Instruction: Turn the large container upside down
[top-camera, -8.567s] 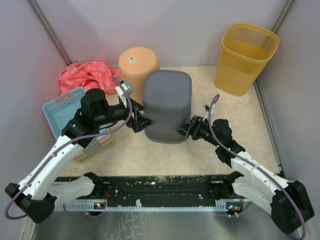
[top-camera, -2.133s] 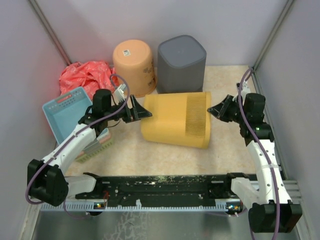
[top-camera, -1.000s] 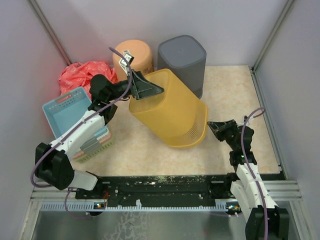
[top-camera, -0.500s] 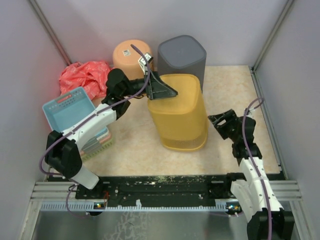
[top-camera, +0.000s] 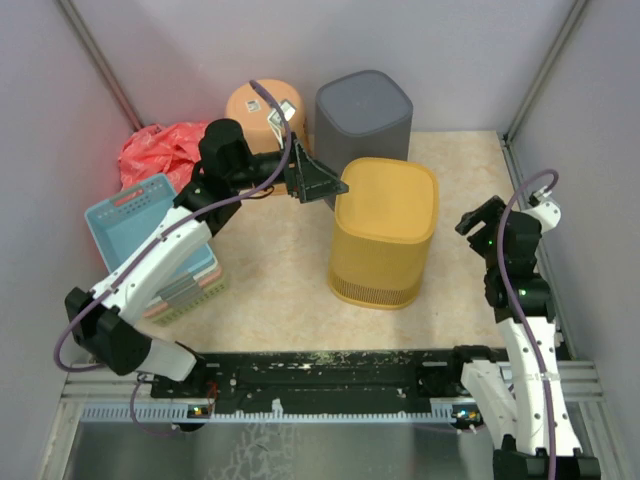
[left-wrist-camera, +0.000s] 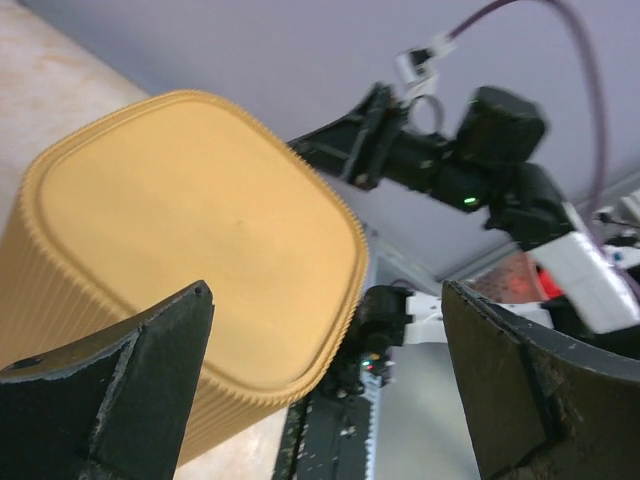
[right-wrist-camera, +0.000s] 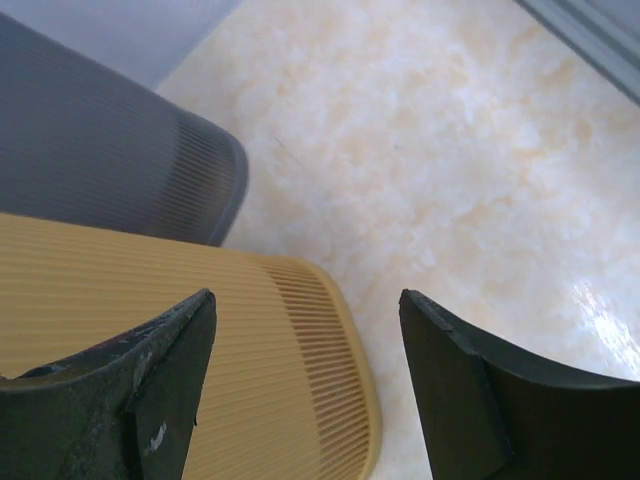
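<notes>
The large yellow ribbed container (top-camera: 383, 232) stands upside down on the table, its closed base facing up. It also shows in the left wrist view (left-wrist-camera: 180, 260) and the right wrist view (right-wrist-camera: 170, 350). My left gripper (top-camera: 322, 183) is open and empty, just left of the container's top edge, apart from it. My right gripper (top-camera: 482, 221) is open and empty, to the right of the container and clear of it.
A grey bin (top-camera: 364, 118) stands upside down behind the yellow one. An orange bucket (top-camera: 262, 110) is upside down to its left. A red bag (top-camera: 160, 150) and a blue basket (top-camera: 140, 225) on stacked trays sit at the left. Walls close in at the left, back and right.
The yellow container has settled upright on its rim, a little to the right. My left gripper has moved up and a little to the right. My right gripper has lifted away to the right.
</notes>
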